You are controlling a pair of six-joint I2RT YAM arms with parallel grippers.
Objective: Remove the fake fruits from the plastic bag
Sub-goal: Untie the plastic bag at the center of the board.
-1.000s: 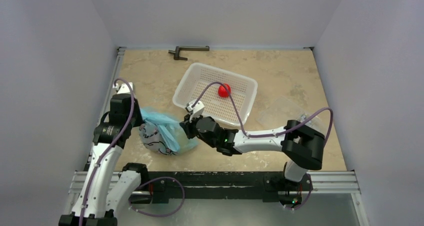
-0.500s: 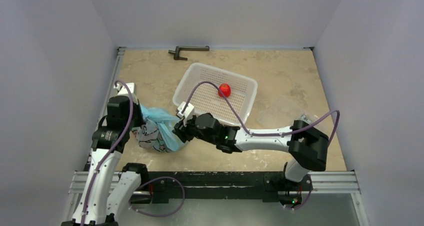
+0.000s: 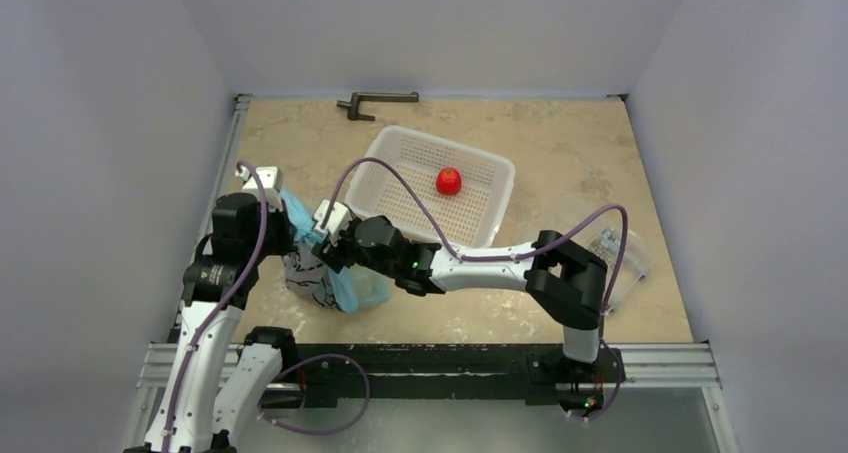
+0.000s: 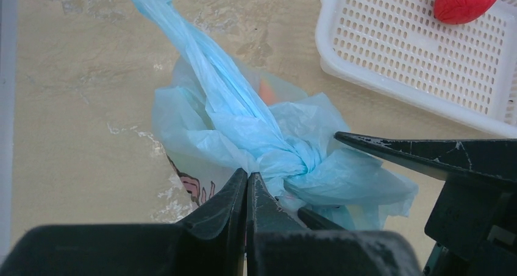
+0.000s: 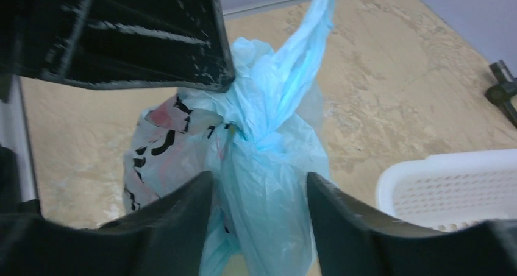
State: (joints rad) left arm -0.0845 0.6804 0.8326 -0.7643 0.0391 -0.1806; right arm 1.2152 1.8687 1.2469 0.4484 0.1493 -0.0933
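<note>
The plastic bag (image 3: 322, 276) is light blue with a black-and-white print and knotted at the top (image 4: 286, 160). It sits on the table between both arms. My left gripper (image 4: 247, 177) is shut on a pinch of the bag just beside the knot, and one handle (image 4: 183, 38) stretches away from it. My right gripper (image 5: 259, 177) is open, its fingers straddling a hanging fold of the bag (image 5: 268, 215) below the knot. The fake fruits are hidden inside; only an orange patch (image 4: 266, 92) shows through the film.
A white perforated basket (image 3: 365, 168) stands just behind the bag with one small red fruit (image 3: 449, 181) in it. A clear plastic box (image 3: 600, 248) lies at the right. A dark metal bracket (image 3: 375, 101) rests by the back wall.
My right gripper has gone from shut to open and reached left from the bag's right side to its knot. The left gripper has stayed shut on the bag and pulled its top up slightly.
</note>
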